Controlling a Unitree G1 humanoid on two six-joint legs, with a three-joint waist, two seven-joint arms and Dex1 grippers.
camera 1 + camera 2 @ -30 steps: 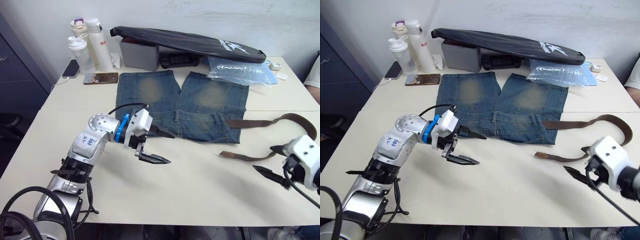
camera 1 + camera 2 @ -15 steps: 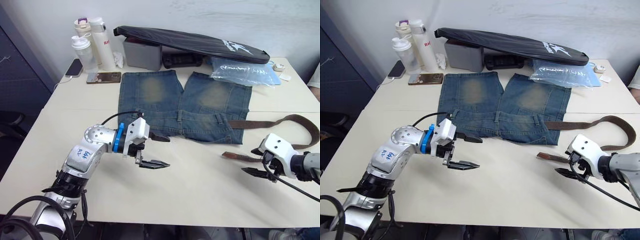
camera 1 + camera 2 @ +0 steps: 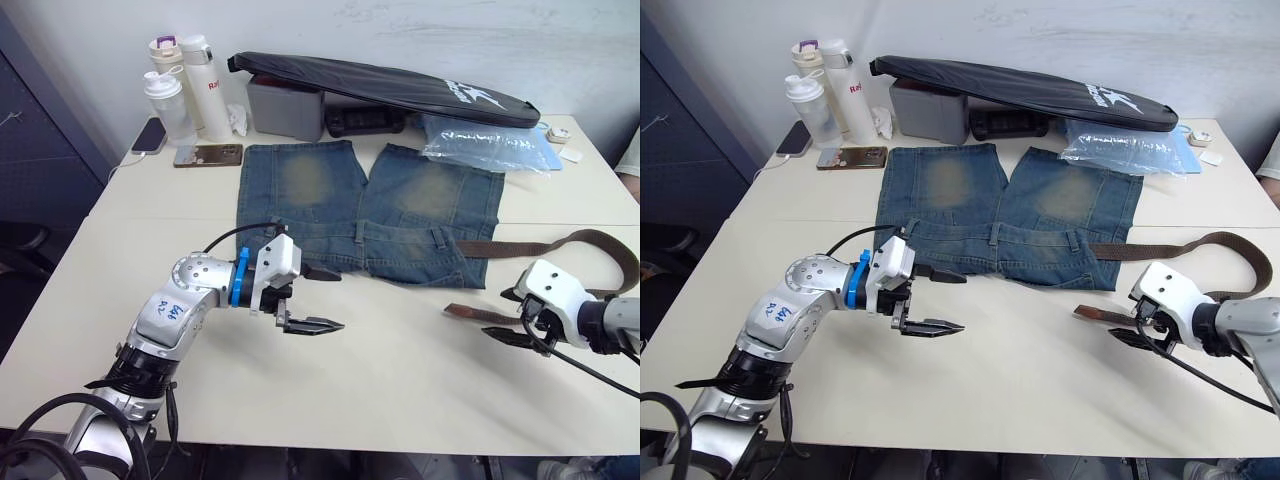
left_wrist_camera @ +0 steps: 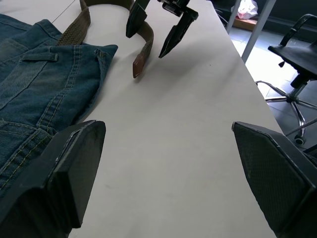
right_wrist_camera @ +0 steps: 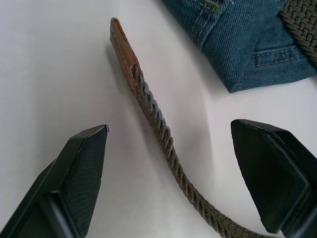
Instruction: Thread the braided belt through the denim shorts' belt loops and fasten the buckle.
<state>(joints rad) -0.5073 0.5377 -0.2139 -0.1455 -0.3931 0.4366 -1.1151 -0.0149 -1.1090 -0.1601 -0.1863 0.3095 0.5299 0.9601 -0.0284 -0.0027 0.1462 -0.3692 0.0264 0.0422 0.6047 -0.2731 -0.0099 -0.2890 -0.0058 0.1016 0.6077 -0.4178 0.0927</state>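
The denim shorts (image 3: 370,215) lie flat at the middle of the table, waistband toward me, with a belt loop (image 4: 38,57) showing on it. The braided belt (image 3: 560,240) runs from the waistband's right end, loops round to the right and comes back to its tan tip (image 5: 124,54). The buckle is hidden. My right gripper (image 3: 500,315) is open and straddles the belt just behind the tip, not closed on it. Just in front of the waistband's left part, my left gripper (image 3: 328,298) hovers open and empty.
Bottles (image 3: 165,95), a phone (image 3: 207,155), a grey box (image 3: 285,108), a long black bag (image 3: 380,85) and a plastic pouch (image 3: 485,145) line the table's far side. A person's sleeve (image 3: 630,160) is at the right edge. An office chair (image 4: 297,54) stands beyond the table.
My right gripper has moved forward and left, from beside the belt's tip to straddling the strap just behind it. The left gripper has barely shifted. The head camera shifted slightly.
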